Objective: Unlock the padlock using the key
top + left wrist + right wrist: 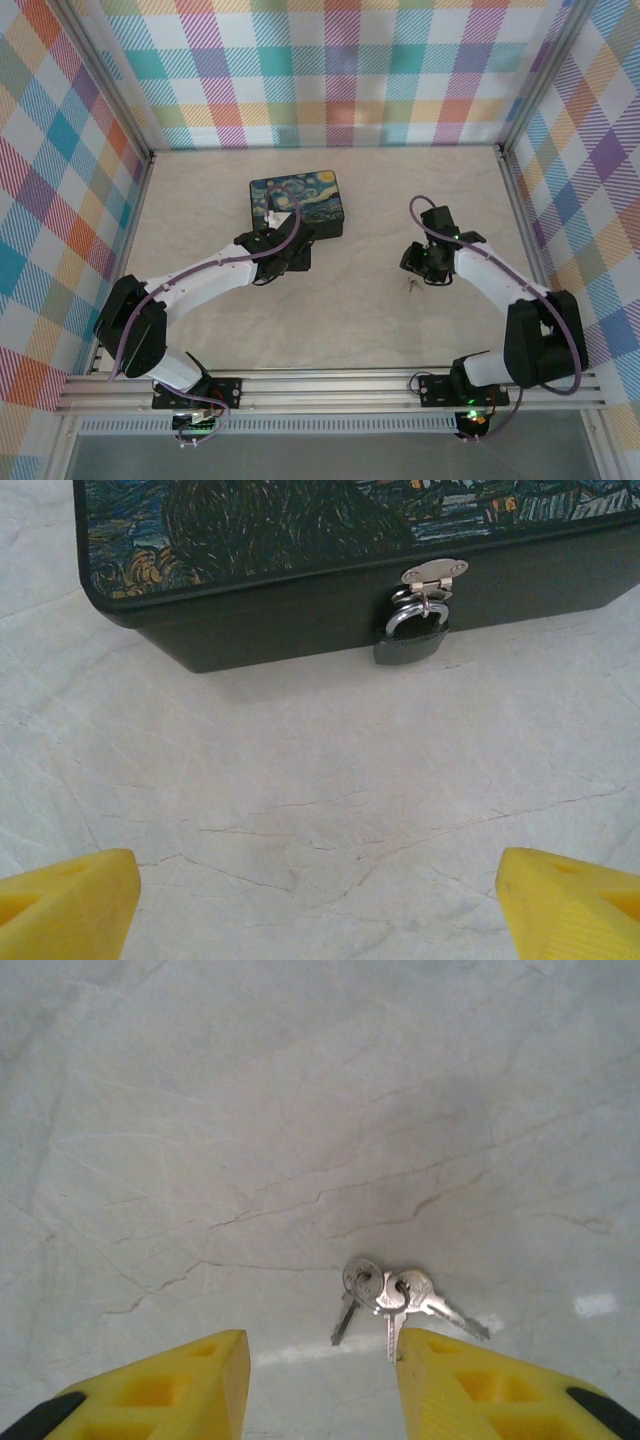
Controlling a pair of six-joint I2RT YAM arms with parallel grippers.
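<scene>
- Now, but for the keys, the table is bare on every side of the painted box, so you have free room up to the checkered walls.
- Your left gripper waits just in front of the box's near wall, fingers wide apart and holding nothing.
- Your right gripper hangs well to the right of the box, low over the table, fingers partly apart and empty.
- The padlock hangs closed on the hasp of the box's near wall.
- The key lies flat on a ring with others, well right of the box, just ahead of your right fingers. I judge the step is picking it up. It is thin, so go low and pinch exactly.
</scene>
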